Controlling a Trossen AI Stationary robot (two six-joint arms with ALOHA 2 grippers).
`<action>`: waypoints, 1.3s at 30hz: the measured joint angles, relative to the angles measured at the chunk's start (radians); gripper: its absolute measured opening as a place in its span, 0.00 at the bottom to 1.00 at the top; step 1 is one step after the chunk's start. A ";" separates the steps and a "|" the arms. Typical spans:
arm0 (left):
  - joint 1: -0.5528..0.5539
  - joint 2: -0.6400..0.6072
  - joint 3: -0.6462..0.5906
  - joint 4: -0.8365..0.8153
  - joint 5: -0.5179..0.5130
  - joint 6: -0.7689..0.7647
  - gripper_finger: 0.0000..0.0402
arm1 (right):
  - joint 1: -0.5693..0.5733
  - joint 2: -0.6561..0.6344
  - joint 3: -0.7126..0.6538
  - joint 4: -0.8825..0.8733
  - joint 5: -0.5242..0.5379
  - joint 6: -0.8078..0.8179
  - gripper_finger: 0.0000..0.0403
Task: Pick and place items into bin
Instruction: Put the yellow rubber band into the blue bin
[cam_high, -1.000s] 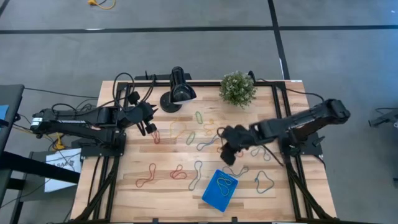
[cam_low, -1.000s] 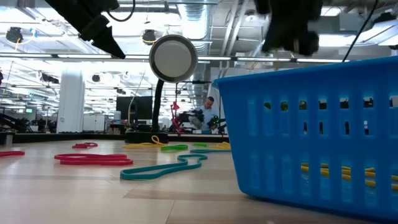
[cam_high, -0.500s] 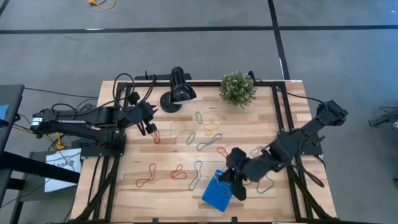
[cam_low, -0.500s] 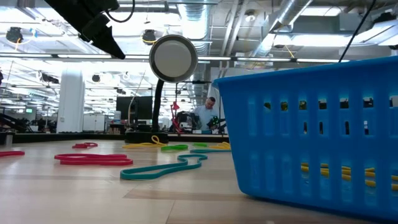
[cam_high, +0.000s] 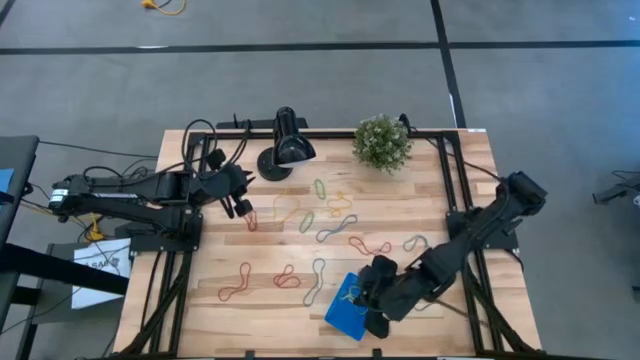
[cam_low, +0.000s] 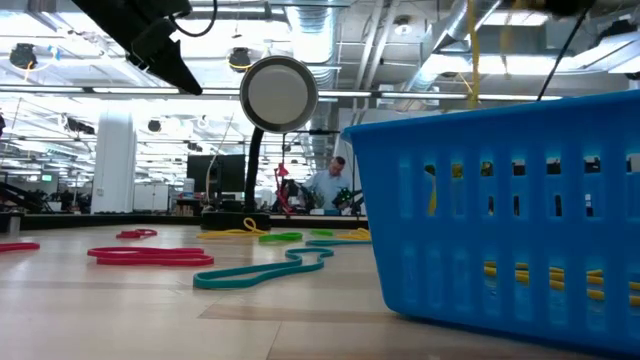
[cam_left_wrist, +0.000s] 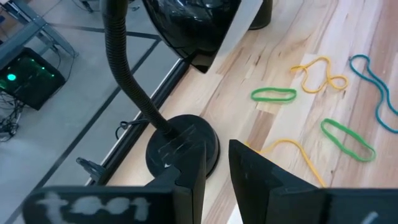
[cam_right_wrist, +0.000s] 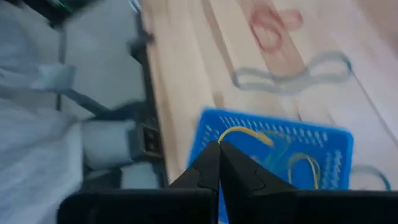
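Fingers (cam_right_wrist: 217, 163) of the right gripper (cam_high: 372, 300) pinch a yellow band (cam_low: 473, 50) over the bin (cam_high: 350, 305) at the counter's (cam_high: 260, 305) six-o'clock edge; the low view shows it dangling. Left gripper (cam_high: 240, 207) fingers stand narrowly apart, empty.

so there's a big blue bin (cam_low: 500, 215) up close with a yellow band (cam_low: 472, 60) dangling above it, plus red (cam_low: 150, 257) and teal bands (cam_low: 270, 270) on the table (cam_low: 180, 320).

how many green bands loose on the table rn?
2. One green band near the lamp; the other closer to mid-table, beside a yellow band. More may hide under the arms.
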 joint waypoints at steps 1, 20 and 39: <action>0.000 0.000 0.000 0.000 0.000 0.000 0.15 | -0.009 0.008 0.000 -0.013 -0.018 0.018 0.00; 0.000 0.000 0.000 0.000 0.000 0.001 0.15 | -0.066 0.036 0.000 -0.073 -0.123 0.094 0.07; 0.000 0.000 0.000 0.000 0.032 0.010 0.15 | -0.154 0.006 0.000 -0.069 -0.141 0.003 0.24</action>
